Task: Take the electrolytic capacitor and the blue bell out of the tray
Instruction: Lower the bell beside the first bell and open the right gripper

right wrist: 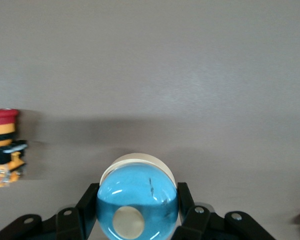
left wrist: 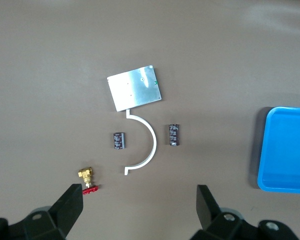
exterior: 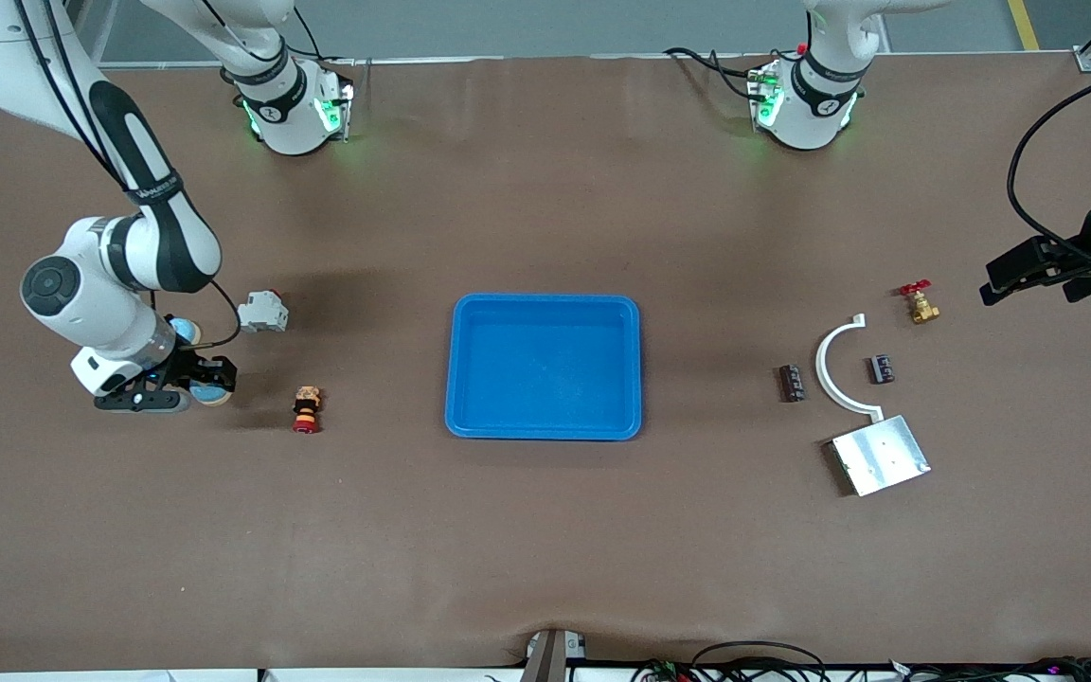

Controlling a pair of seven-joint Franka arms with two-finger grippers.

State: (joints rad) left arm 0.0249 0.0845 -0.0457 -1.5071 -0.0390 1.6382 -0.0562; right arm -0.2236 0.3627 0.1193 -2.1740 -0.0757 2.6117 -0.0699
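The bell (right wrist: 137, 200) is a blue dome on a cream base. My right gripper (right wrist: 138, 212) is shut on it, one finger on each side, low at the right arm's end of the table; the bell also shows in the front view (exterior: 215, 389) at the right gripper (exterior: 207, 377). Two dark capacitors (exterior: 793, 383) (exterior: 881, 368) lie toward the left arm's end, on either side of a white curved part (exterior: 825, 365). They show in the left wrist view too (left wrist: 174, 135) (left wrist: 119, 140). My left gripper (exterior: 1008, 278) (left wrist: 138, 196) is open and empty, up over bare table beside a brass valve (exterior: 921, 305).
A blue tray (exterior: 545, 433) sits mid-table, empty. A metal plate (exterior: 880, 455) lies nearer the front camera than the capacitors. A grey breaker (exterior: 262, 312) and a red, yellow and black toy figure lie beside the right gripper.
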